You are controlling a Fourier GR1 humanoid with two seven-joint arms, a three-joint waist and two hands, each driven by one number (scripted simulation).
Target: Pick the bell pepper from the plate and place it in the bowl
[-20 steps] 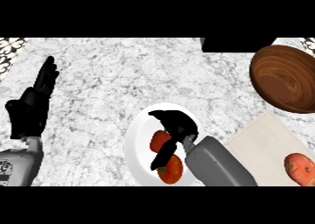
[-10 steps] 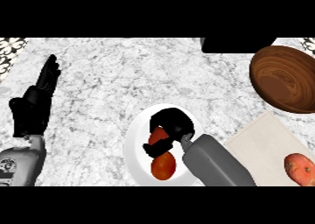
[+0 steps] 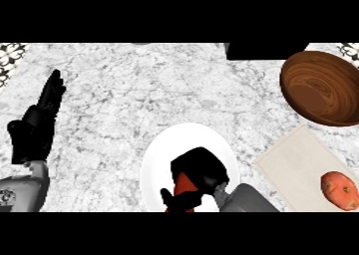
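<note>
Your right hand (image 3: 199,172) has its fingers (image 3: 181,198) curled round the pepper (image 3: 185,184), which sits on the plate (image 3: 160,154) near the lower edge of the view. Only a red strip of it shows between thumb and fingers, running roughly up-down, so I'd say that's its long axis, but most of it is hidden. From there the bowl (image 3: 324,87) is up and to the right, well apart, past the mat (image 3: 300,164) with the tomato (image 3: 341,190) on it. So you'd want to lift clear of the plate rim first, then swing up-right. Left hand (image 3: 37,130) is just resting at the left edge, fingers straight, way farther from everything.
</note>
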